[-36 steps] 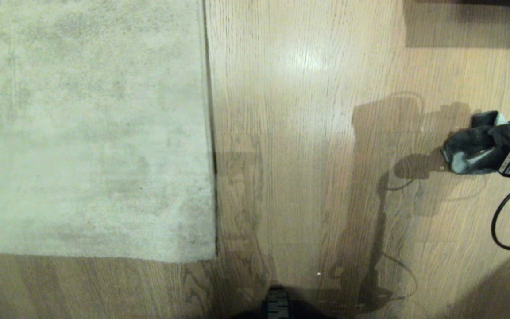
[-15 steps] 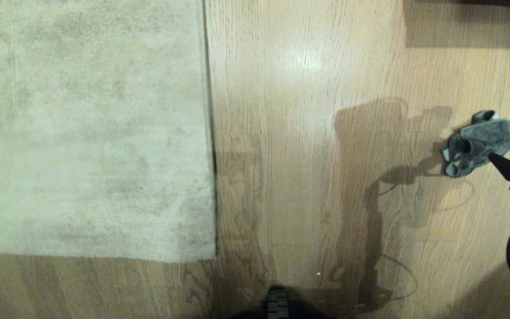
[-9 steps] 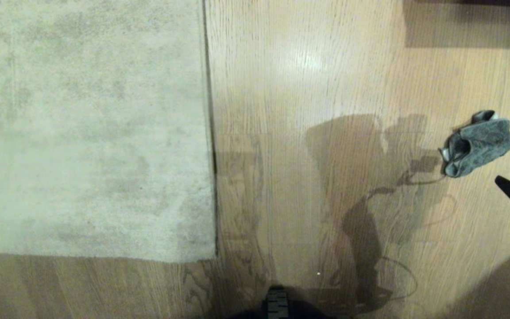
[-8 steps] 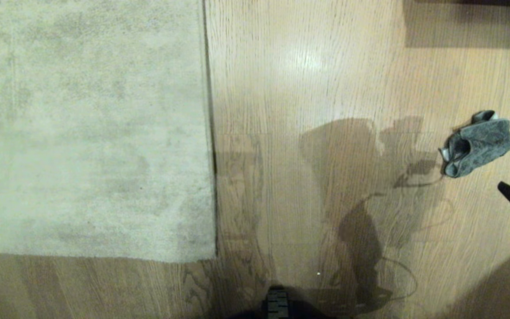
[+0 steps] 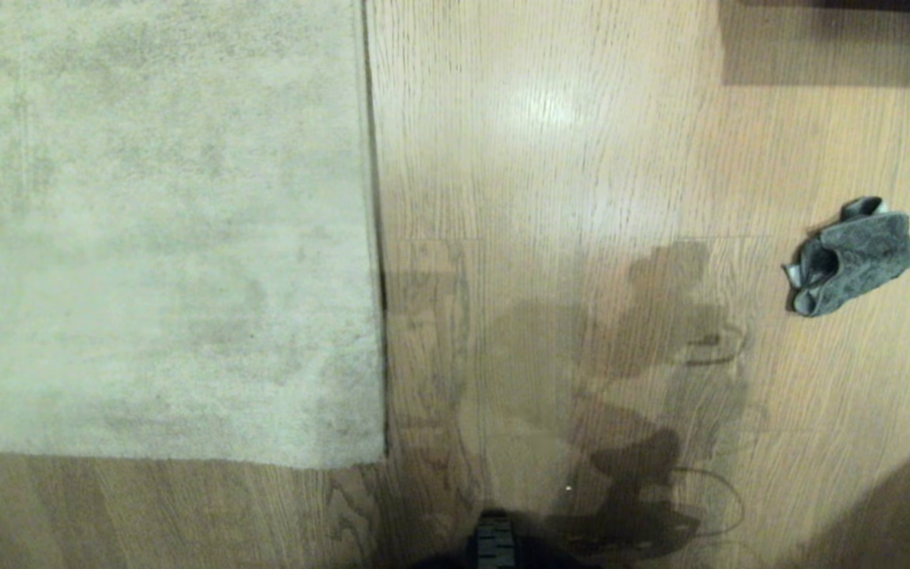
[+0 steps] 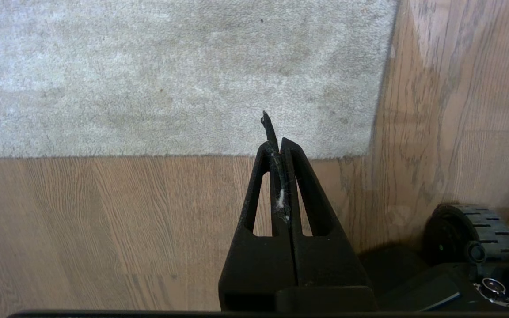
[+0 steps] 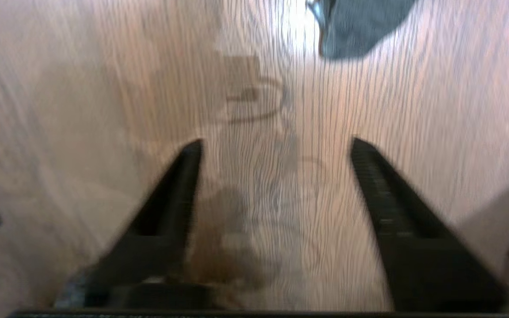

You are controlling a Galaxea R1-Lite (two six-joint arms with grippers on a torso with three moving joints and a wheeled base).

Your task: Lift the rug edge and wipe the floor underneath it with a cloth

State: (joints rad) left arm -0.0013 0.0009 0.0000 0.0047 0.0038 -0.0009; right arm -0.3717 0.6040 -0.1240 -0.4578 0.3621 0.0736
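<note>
We see the cloth (image 5: pixel 850 257) crumpled, dark grey-green with a pale edge, lying on the floor (image 5: pixel 581 158) ahead of our right gripper (image 7: pixel 276 145), whose fingers stand spread and empty. Our left gripper (image 6: pixel 276 143), pressed together, hangs near the flat rug edge (image 6: pixel 192 154).

The floor (image 5: pixel 550 158) is of light brown wood-grain planks with a soft shine, and directly on it lie the pale grey rug, flat, whose rug edge (image 5: pixel 372 237) runs straight to a corner, and, well apart at the right, the crumpled dark grey-green cloth (image 5: pixel 854 257).
</note>
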